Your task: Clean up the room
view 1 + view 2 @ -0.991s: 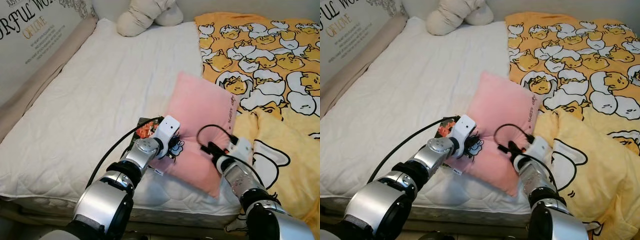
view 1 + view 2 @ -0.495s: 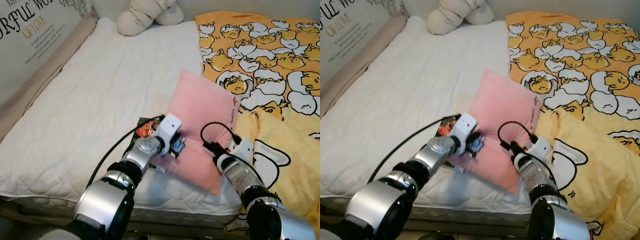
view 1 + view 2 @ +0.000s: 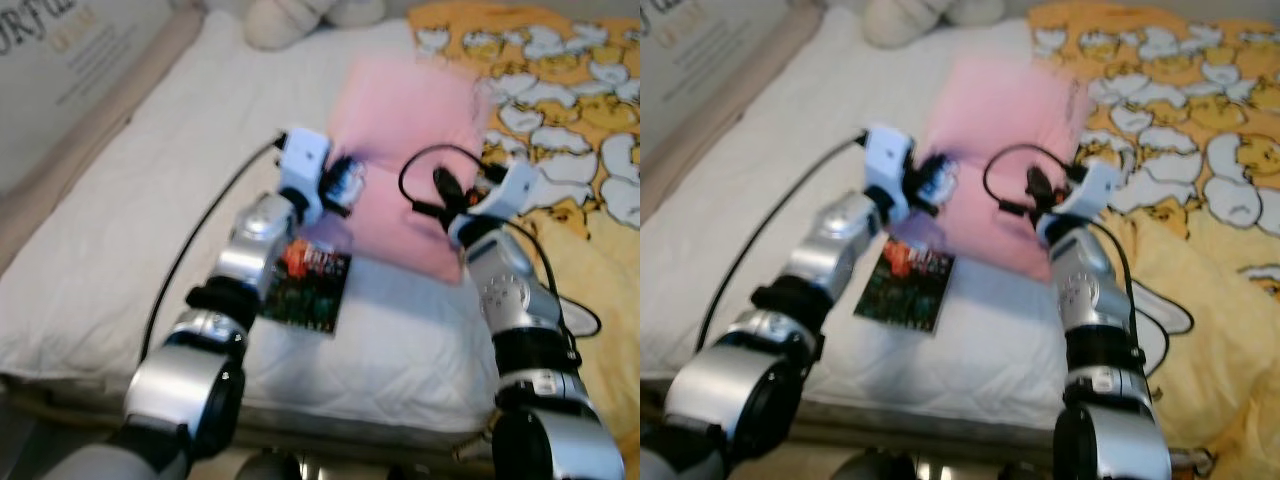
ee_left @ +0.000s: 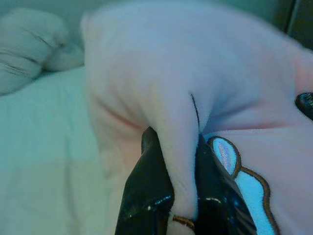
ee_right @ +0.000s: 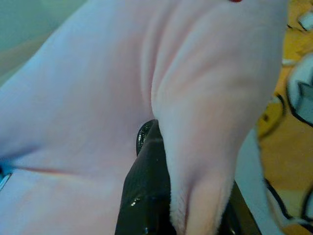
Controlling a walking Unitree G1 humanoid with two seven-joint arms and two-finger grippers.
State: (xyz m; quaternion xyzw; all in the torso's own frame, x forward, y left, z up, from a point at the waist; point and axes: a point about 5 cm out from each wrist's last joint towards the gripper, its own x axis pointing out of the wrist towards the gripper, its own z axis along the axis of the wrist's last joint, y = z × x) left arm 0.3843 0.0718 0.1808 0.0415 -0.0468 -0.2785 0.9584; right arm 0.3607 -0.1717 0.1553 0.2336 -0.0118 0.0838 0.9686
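- Pink, soft, fleecy square pillow [image 3: 405, 150] is hanging above the bed, held up by both grippers; a cartoon patch in blue with a brown outline is showing on its cover near the left gripper [image 4: 185, 147].
- Left gripper is pinching a fold of the pillow's fabric between its glossy black fingers [image 4: 146, 191]; the right gripper [image 5: 188, 161] is clamping another fold on the pillow's other lower side.
- Dark, flat, glossy packet [image 3: 305, 290] with red and green print is lying on the mattress just below the pillow; its lettering is too blurred to read.
- White quilted mattress [image 3: 150, 200] is filling the left of the bed; the yellow blanket [image 3: 1200, 130] with a cartoon egg print is covering the right.
- Beige headboard panel [image 3: 70, 90] with faint lettering is running along the left edge; the words are blurred.
- Cream plush toy [image 3: 910, 15] is sitting at the far end.
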